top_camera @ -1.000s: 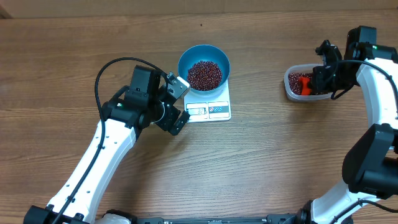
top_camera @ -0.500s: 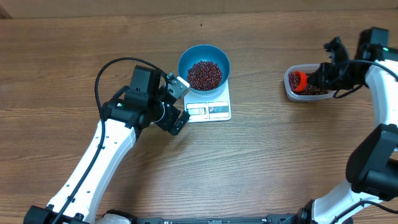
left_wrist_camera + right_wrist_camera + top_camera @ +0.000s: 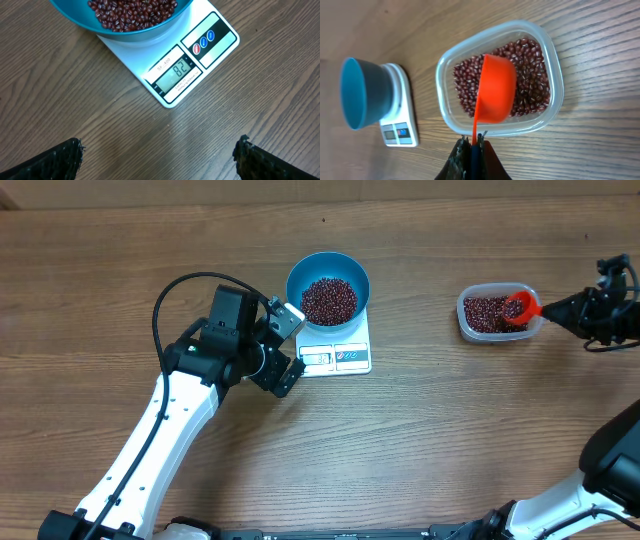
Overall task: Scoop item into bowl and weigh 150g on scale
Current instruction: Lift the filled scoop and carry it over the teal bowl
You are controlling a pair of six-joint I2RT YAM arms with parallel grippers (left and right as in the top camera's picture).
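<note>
The blue bowl (image 3: 328,273) stands on the white scale (image 3: 340,358) and holds a heap of red-brown beans (image 3: 328,300). In the left wrist view the scale (image 3: 210,47) shows 82 on its display. My left gripper (image 3: 289,348) sits just left of the scale, open with nothing between its fingers (image 3: 67,157). My right gripper (image 3: 562,308) is shut on the handle of an orange scoop (image 3: 520,307). The scoop's cup (image 3: 496,95) hangs over the beans (image 3: 532,85) at the right end of the clear tub (image 3: 554,102).
The clear tub (image 3: 497,313) stands on the wooden table at the right, well apart from the scale. In the right wrist view the bowl (image 3: 362,92) and the scale (image 3: 402,127) lie far off to the left. The left arm's black cable (image 3: 165,305) loops above the table.
My right arm has pulled back to the right, carrying the scoop from the tub's left end to its right end. The left arm, bowl and scale have not moved.
</note>
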